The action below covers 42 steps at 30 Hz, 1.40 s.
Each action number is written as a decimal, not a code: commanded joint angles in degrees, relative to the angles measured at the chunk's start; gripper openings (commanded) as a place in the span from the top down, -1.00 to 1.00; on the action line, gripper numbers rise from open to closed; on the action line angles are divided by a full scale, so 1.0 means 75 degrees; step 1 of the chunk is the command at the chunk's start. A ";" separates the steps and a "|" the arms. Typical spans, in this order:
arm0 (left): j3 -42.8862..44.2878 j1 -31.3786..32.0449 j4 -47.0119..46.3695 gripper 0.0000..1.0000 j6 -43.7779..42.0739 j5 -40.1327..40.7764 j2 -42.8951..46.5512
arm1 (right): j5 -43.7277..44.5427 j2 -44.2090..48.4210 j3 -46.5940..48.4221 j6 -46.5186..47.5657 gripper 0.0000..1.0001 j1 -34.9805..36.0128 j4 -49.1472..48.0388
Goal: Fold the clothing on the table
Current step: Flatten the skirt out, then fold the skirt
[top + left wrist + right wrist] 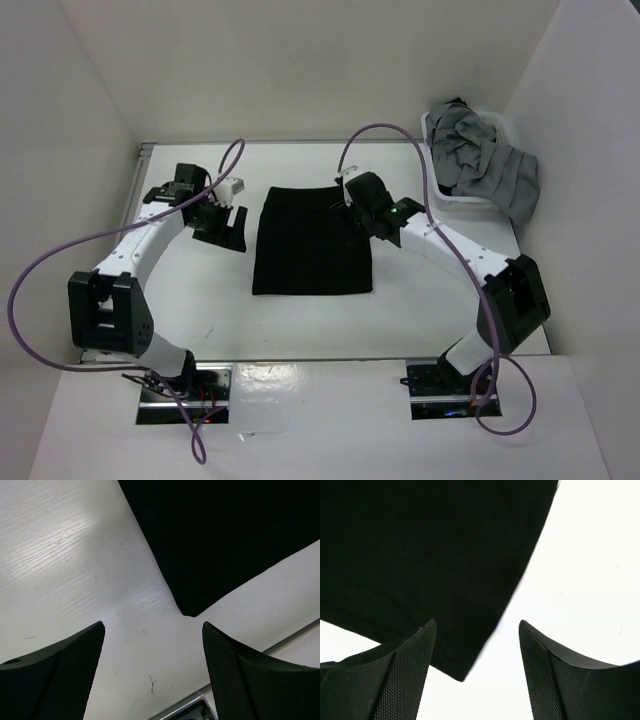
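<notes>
We see the black cloth lying flat in the middle of the white counter. It is a plain rectangle, soft and thin, with no print. Its edges look straight. The counter is hard, smooth and dull, with a few small scratches.

The left gripper hangs low just beside the left side of the cloth, and 1 corner shows right ahead of it. Its 2 fingers are apart and hold nothing. The right gripper hangs over the far right corner, with the cloth edge running between its fingers. It is spread wide too and holds nothing. The finger pads look rough and dotted, good for holding cloth.

We think the step now is to grab 2 corners. The cloth lies very flat, so each gripper should go right down to the counter and pinch close to its corner. Then both should lift together, at the same height, so the cloth does not twist.

The grey clothes in the white basket sit well apart.
</notes>
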<state>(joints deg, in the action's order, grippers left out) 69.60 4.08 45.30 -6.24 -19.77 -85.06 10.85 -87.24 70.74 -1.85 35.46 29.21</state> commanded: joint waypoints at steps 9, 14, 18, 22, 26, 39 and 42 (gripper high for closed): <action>0.2506 -0.0601 -0.1118 -0.68 0.0585 -0.0737 -0.2590 | -0.2441 -0.2334 0.2051 0.0656 -0.37 -0.2745 -0.0485; 0.4065 -0.0672 -0.1118 -0.50 0.0586 -0.1266 -0.4229 | -0.3110 -0.3601 0.3001 0.0656 -0.24 -0.3017 -0.0555; 0.5165 -0.0310 -0.0943 -0.36 0.0328 -0.1372 -0.5146 | -0.3508 -0.4140 0.3352 0.0843 -0.22 -0.3017 -0.0555; 0.5730 -0.0133 -0.0872 -0.30 0.0001 -0.1266 -0.5838 | -0.3533 -0.4540 0.3611 0.1008 -0.22 -0.3017 -0.0485; 0.6291 -0.0063 -0.0942 -0.30 0.0000 -0.1266 -0.6260 | -0.3603 -0.4925 0.4055 0.1184 -0.22 -0.3017 -0.0485; 0.7512 0.0019 -0.0591 -0.28 0.0000 -0.1173 -0.7444 | -0.4283 -0.5454 0.4654 0.1184 -0.22 -0.3017 -0.0485; 0.7677 0.0089 -0.0591 -0.25 0.0000 -0.1173 -0.7631 | -0.4365 -0.5454 0.4724 0.1184 -0.22 -0.3017 -0.0485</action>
<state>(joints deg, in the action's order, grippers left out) 124.68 4.03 39.90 -4.78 -27.66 -140.62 -20.12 -128.01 103.15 6.13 12.49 26.61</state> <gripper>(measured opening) 0.635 0.610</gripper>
